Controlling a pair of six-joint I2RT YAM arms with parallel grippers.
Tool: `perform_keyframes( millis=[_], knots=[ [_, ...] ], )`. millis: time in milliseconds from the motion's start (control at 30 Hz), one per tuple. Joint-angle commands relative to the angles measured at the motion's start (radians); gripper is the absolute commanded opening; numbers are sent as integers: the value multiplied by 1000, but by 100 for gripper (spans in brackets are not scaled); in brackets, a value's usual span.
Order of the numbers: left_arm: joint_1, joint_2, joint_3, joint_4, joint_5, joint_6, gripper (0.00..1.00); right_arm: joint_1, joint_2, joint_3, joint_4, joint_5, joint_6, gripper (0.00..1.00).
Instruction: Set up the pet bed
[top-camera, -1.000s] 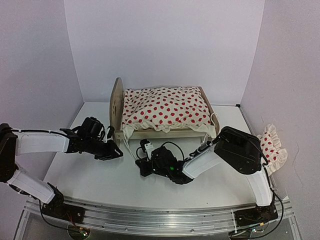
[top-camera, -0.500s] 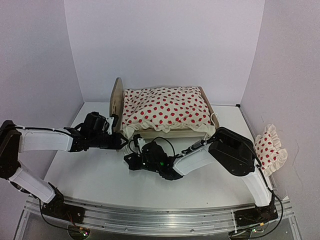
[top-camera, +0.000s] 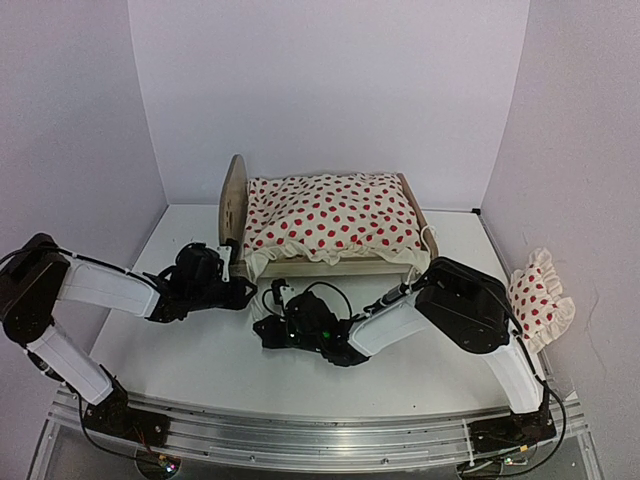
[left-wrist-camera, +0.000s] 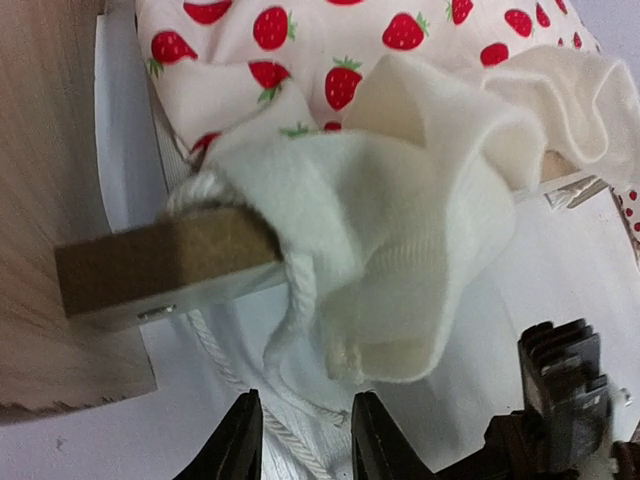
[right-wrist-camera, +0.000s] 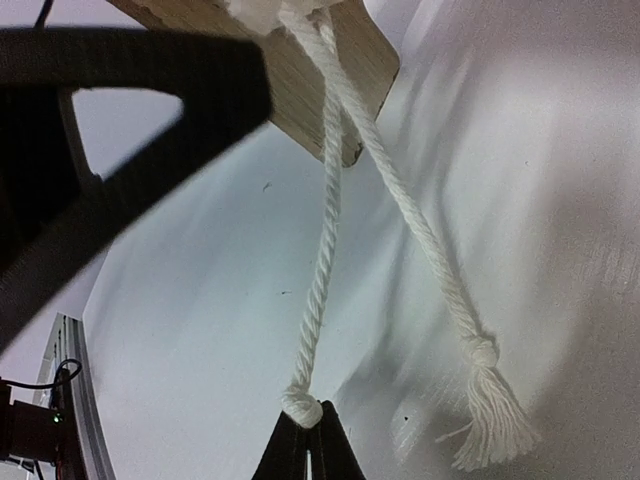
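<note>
The pet bed is set toward 12 o'clock on the bench and is covered by the red-dotted duvet. A matching pillow is seen at 3 o'clock by the wall. At the bed's 7 o'clock corner the left claw is held released, with a white cord lying loose between its fingers. The right claw is clenched on a knotted end of the cord.

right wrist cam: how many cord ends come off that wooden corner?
2. The pinched cord ends in the shut right gripper; the frayed cord is free, to its right. Cords elsewhere may be hidden.
</note>
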Motion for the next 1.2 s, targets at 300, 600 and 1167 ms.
perform_keyframes(
  millis=[300,600,1167],
  knots=[
    [-10,94,-59,333,-119,89,23,6,-4,44,59,-60,50,0],
    [-10,119,-85,426,-133,154,26,7,-18,26,66,-60,57,0],
    [-10,167,-96,395,-128,139,26,7,-44,-2,71,-69,37,0]
  ],
)
